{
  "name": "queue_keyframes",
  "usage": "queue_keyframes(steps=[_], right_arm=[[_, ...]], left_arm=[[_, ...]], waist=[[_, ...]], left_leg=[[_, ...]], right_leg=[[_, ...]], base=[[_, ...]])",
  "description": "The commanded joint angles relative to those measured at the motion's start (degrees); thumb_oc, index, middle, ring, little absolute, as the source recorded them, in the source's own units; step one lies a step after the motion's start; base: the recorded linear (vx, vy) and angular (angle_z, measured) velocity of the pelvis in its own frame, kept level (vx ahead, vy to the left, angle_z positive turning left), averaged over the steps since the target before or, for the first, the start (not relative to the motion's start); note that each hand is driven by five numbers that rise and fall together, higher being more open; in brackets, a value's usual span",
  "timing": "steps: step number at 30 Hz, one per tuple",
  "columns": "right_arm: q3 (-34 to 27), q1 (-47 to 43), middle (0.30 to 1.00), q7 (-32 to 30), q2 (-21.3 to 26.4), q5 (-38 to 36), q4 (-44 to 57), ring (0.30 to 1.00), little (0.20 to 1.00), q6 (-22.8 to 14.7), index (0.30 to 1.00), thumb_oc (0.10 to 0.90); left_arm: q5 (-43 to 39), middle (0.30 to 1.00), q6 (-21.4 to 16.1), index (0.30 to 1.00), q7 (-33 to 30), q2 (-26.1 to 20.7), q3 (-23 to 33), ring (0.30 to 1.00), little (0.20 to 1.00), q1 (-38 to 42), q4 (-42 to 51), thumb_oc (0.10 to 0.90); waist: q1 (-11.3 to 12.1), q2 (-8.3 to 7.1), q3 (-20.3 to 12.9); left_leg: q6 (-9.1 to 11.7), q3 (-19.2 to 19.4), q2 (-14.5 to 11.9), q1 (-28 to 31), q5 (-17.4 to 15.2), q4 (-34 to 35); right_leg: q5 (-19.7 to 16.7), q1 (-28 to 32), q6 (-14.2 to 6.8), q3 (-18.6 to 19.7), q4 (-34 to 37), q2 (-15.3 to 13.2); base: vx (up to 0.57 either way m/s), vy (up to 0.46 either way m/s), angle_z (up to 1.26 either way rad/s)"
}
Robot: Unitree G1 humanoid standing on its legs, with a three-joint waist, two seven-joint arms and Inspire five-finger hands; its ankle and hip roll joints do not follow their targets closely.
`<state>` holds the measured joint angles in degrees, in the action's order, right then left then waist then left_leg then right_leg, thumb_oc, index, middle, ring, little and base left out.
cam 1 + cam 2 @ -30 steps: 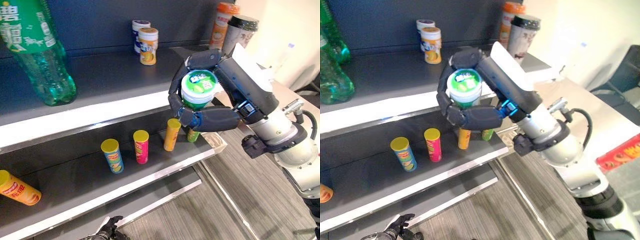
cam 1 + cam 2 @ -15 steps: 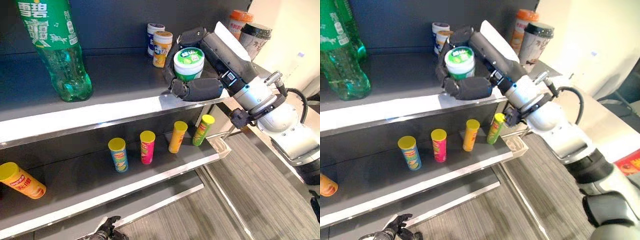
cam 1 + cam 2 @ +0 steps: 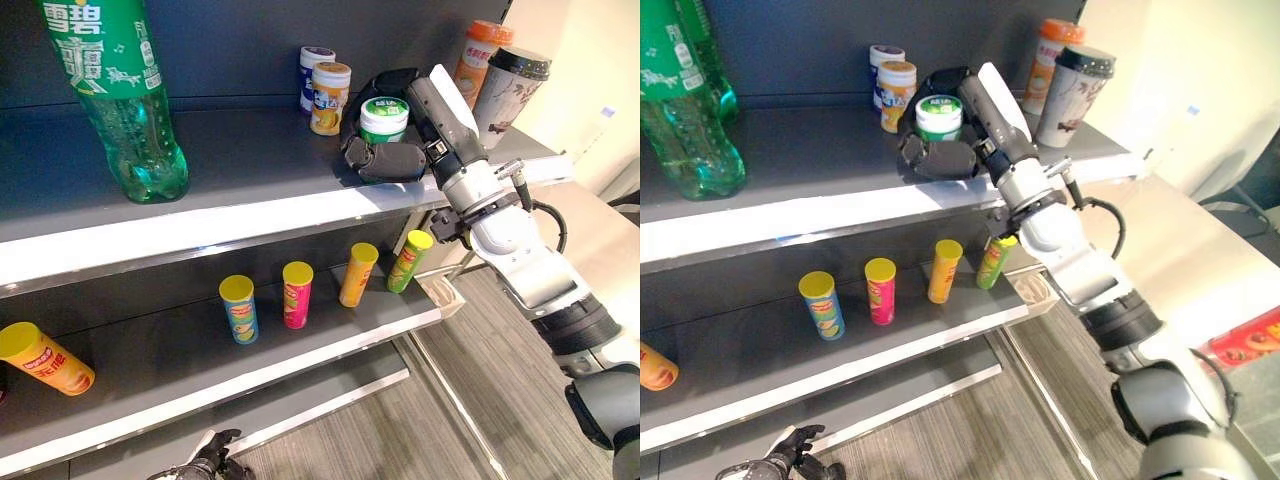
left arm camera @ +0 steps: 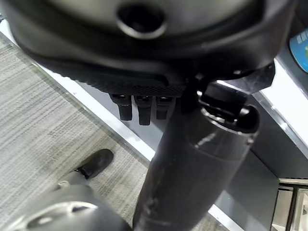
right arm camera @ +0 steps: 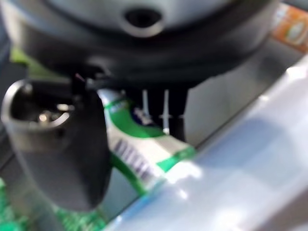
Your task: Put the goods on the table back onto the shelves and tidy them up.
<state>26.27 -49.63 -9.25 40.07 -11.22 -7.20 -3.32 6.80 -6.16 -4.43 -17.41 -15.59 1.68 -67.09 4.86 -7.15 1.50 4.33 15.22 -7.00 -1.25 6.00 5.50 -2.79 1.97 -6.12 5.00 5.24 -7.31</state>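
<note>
A white tub with a green lid (image 3: 384,116) sits upright at the right part of the top shelf (image 3: 230,160), enclosed by my right hand (image 3: 392,160). The fingers curl behind it and the thumb lies across its front. Its green and white label (image 5: 144,161) shows past the thumb in the right wrist view. I cannot tell whether its base touches the shelf. My left hand (image 3: 210,463) hangs low near the floor in front of the shelves, fingers relaxed and holding nothing.
The top shelf also holds two green bottles (image 3: 120,100), two small cans (image 3: 327,92) and two tall cups (image 3: 508,90). Several small tubes (image 3: 296,293) stand on the lower shelf (image 3: 150,390); an orange one (image 3: 40,358) stands at its left. A red pack (image 3: 1252,335) lies on the table (image 3: 1200,265).
My right hand has carried the tub from in front of the shelf edge back over the top shelf, close to the small cans. The camera view has shifted a little.
</note>
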Motion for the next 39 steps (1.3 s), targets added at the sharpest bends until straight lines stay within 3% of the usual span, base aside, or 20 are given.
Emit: queue_keyframes(steps=[1,18,35,36,39], right_arm=[[-2.98,-10.99,0.300,-3.42,0.03,3.59,-4.38,0.300,0.300,-0.56,0.300,0.400],[-5.10,-4.83,0.300,-2.28,-3.52,4.95,1.58,0.300,0.300,-1.42,0.300,0.400],[-4.08,-2.88,0.307,-1.78,-6.38,5.75,1.14,0.307,0.307,-1.08,0.307,0.405],[-4.18,-2.82,0.900,-2.04,-6.21,6.15,0.75,0.900,0.900,-0.91,0.900,0.800],[-4.28,-2.82,0.900,-2.07,-5.93,6.51,0.26,0.900,0.900,-0.67,0.900,0.800]], left_arm=[[-0.89,0.900,-1.02,0.900,-1.39,-0.69,-6.13,0.900,0.900,7.04,-4.38,0.800],[0.47,0.900,-0.52,0.900,-1.33,-0.14,-5.68,0.900,0.900,7.15,-4.09,0.800],[0.94,0.900,-0.41,0.900,-1.63,0.21,-5.92,0.900,0.900,7.11,-3.38,0.800],[0.94,0.900,-0.40,0.900,-1.66,0.18,-5.90,0.900,0.900,7.06,-3.27,0.800],[0.90,0.900,-0.44,0.900,-1.65,0.10,-5.89,0.900,0.900,7.09,-3.21,0.800]], waist=[[4.03,3.87,-1.87],[4.02,3.86,-1.75],[4.74,3.93,-1.69],[4.75,3.94,-1.69],[4.76,3.94,-1.72]], left_leg=[[2.54,-2.31,-2.50,2.81,-4.38,-0.50],[2.34,-2.50,-2.38,3.49,-4.75,-0.50],[2.26,-2.76,-2.43,3.74,-4.82,-0.50],[2.26,-2.82,-2.40,3.73,-4.83,-0.50],[2.26,-2.86,-2.40,3.77,-4.82,-0.50]], right_leg=[[2.53,0.99,-5.42,0.12,-2.25,-3.02],[2.74,1.09,-5.38,0.12,-2.55,-3.31],[2.96,1.35,-5.32,-0.34,-2.67,-3.40],[2.98,1.36,-5.33,-0.42,-2.68,-3.40],[3.02,1.41,-5.35,-0.47,-2.75,-3.39]], base=[[0.00,0.000,0.00],[0.00,0.000,0.00],[0.00,0.000,0.00],[0.00,0.000,0.00],[0.00,0.000,0.00]])
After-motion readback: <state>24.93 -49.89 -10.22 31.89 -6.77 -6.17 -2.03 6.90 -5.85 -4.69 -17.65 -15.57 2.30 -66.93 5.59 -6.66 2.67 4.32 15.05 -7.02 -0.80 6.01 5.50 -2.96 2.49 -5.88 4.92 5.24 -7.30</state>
